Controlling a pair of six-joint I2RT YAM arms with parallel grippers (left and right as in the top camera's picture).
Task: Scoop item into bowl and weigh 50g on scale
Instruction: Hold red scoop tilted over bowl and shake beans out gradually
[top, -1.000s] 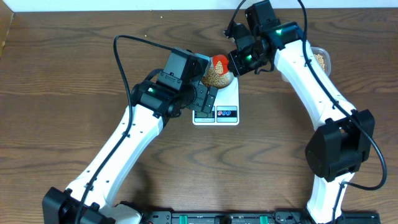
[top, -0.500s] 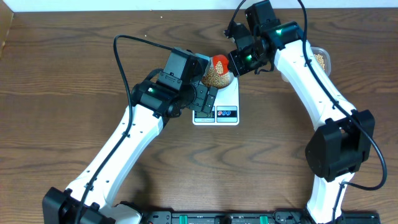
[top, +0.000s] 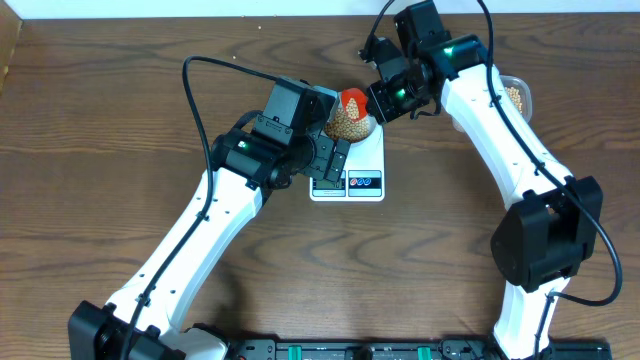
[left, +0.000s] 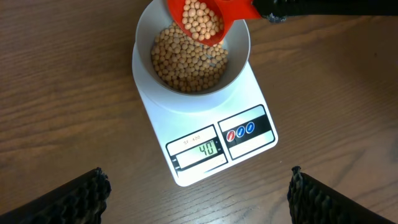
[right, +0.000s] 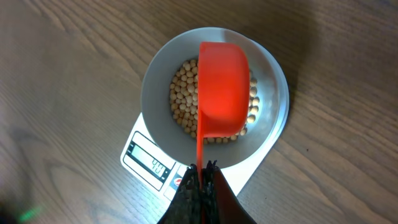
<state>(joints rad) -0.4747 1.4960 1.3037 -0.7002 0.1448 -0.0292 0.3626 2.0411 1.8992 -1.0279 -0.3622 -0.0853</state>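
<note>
Two tools, nearest first. Right tool (right: 202, 171): clamped on the thin handle of a red scoop (right: 222, 87), which hangs over the bowl (right: 155, 93) with beans (left: 200, 17) showing in it (a part-load). Left tool (left: 198, 183): spread wide, holding nothing, above the scale (left: 249, 93). Bowl: seated on the scale, partly filled with beans. Display (left: 208, 148): reads 40. Step in hand, by judgement: topping up toward 50. Next move calls for a sparing tip, few beans at a time, display watched. Counter (top: 100, 120): clear tub (top: 517, 95) far right, holding beans.
</note>
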